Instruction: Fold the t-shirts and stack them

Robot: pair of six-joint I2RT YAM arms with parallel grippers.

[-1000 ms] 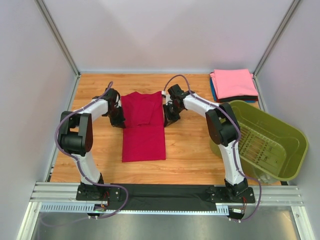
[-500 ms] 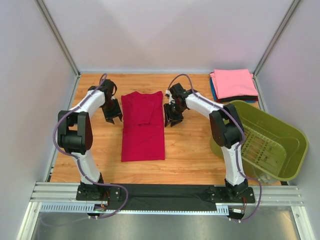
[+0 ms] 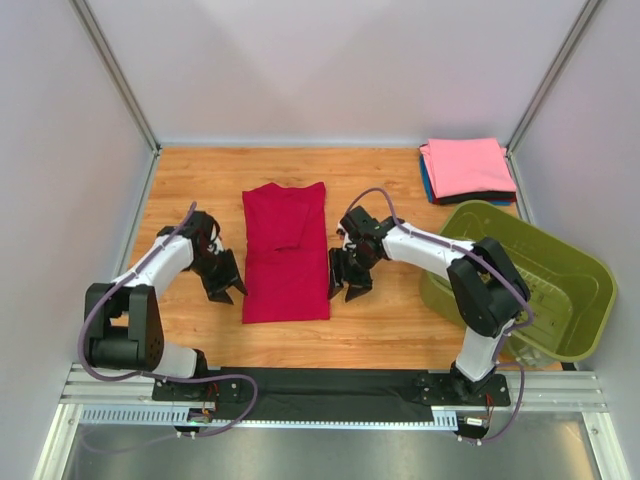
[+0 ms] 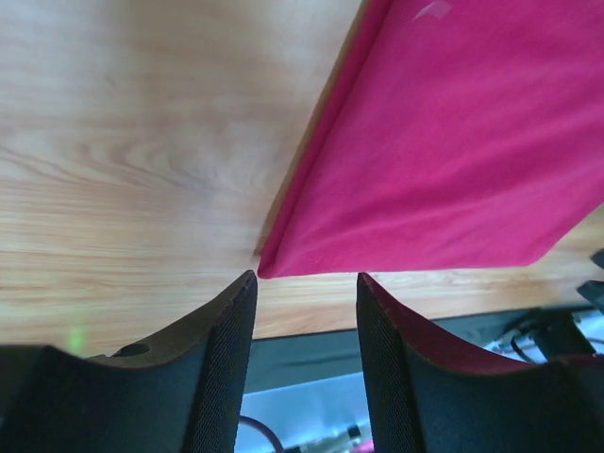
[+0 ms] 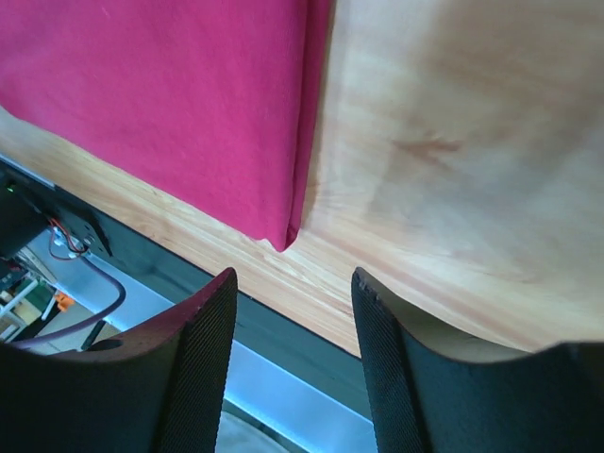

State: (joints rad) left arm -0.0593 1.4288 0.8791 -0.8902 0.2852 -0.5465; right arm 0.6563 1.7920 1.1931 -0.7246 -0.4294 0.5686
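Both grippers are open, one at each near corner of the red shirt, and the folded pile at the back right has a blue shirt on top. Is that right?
Not quite: the overhead view shows a pink shirt on top there. The rest holds: the left gripper and right gripper stand open at the red shirt's near corners.

T-shirts: four in all. One crimson tee point(image 3: 286, 255) lies out singly. Three folded squares sit in one stack: one pink point(image 3: 465, 165), one blue point(image 3: 425, 181), one black point(image 3: 472, 198).
Baskets: one, olive-green basket point(image 3: 590, 300).
Arms: two. Grippers: two, left gripper point(image 3: 222, 285) and right gripper point(image 3: 345, 283), two fingers each.
Tables: one wooden table point(image 3: 390, 320).
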